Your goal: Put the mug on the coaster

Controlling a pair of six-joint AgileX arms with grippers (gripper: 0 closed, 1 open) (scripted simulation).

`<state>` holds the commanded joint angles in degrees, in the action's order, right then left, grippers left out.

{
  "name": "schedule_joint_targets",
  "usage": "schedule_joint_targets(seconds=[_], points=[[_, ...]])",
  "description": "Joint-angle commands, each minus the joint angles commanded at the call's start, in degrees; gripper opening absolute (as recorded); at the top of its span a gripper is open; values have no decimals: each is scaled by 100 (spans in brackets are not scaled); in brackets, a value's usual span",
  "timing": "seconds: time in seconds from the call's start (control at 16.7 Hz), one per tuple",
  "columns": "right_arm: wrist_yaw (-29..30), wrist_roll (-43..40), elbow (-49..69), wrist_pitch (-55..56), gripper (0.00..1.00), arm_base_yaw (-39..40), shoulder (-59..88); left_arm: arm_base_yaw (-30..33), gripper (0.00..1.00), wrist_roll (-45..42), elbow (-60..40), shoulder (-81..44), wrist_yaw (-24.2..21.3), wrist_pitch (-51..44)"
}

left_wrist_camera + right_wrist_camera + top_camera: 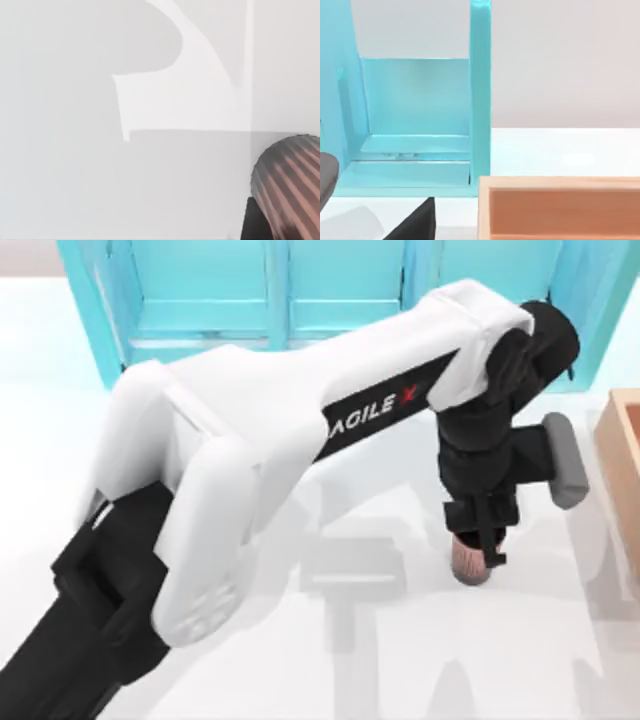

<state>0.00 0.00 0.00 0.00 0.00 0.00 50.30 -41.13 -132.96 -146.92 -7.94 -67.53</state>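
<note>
My left gripper (pixel 478 545) has its fingers closed around the mug (pixel 470 562), held between them; setting it on the coaster (pixel 566 460) remains.

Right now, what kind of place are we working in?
Likely a rendered tabletop workspace: a plain white table, a turquoise shelf unit at the back, a wooden box at the right edge.

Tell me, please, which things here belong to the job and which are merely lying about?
Belonging to the job:
the mug, gripped by the left end effector
the coaster, hidden under that arm

Just lying about:
the turquoise rack at the back of the table
the wooden box at the table's right edge
</note>
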Motion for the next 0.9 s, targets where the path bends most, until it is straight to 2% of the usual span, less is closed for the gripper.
schedule_joint_targets(seconds=[0.6, 0.72, 0.9], points=[[0, 0, 0, 0, 100, 0, 0, -27, 0, 7, 17, 11, 3, -2], [0, 0, 0, 0, 100, 0, 0, -118, 0, 190, 193, 146, 48, -3], [0, 0, 0, 0, 100, 0, 0, -451, 0, 907, 847, 642, 211, 11]])
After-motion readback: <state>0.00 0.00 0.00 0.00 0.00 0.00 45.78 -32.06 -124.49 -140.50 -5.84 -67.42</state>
